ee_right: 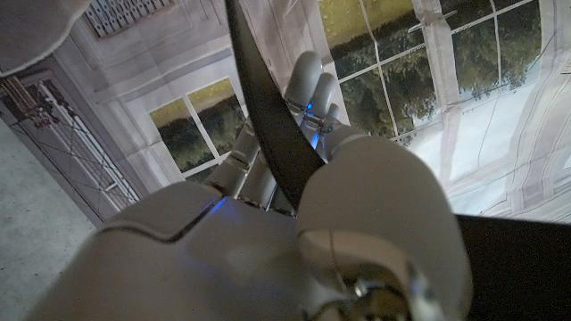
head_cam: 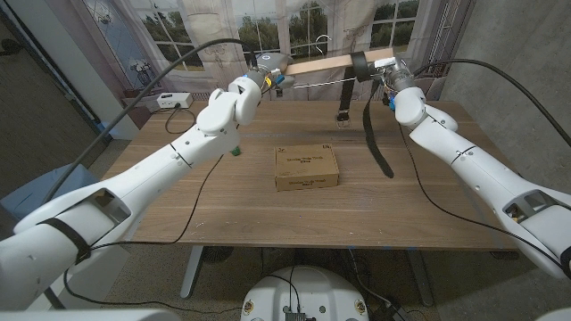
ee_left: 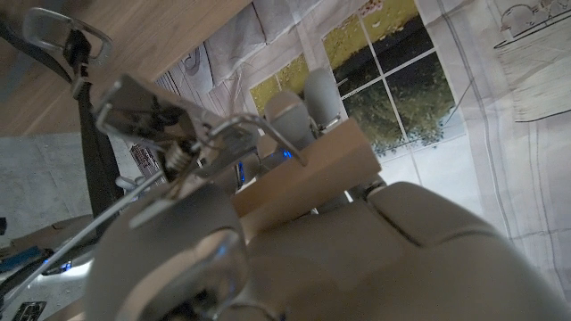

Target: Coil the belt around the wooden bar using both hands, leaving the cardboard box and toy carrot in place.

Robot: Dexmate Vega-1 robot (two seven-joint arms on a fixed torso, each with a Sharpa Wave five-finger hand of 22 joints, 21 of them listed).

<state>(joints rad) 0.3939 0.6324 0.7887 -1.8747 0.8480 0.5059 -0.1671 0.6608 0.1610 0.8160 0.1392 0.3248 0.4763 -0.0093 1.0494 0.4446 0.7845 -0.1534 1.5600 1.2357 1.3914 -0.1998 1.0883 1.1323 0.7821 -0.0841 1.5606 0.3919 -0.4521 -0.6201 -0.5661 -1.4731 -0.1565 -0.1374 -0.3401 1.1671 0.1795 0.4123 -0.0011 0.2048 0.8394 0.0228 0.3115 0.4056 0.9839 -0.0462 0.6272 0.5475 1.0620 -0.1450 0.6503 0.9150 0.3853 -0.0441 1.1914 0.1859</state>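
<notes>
The black belt [head_cam: 371, 125] loops the wooden bar [head_cam: 321, 65], both hands' fingers gripping.

A lab: printed window backdrop [head_cam: 268, 27] (creased fabric) behind the wooden table [head_cam: 223, 205].

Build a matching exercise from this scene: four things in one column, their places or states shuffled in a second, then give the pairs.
Things:
1. wooden bar
2. belt
3. cardboard box
4. left hand

Places or states:
A. lies flat at the middle of the table
B. grips one end of the bar
C. held up level above the far edge of the table
D. looped over the bar near the right hand, its ends hanging to the table

Pairs: 1-C, 2-D, 3-A, 4-B
</notes>
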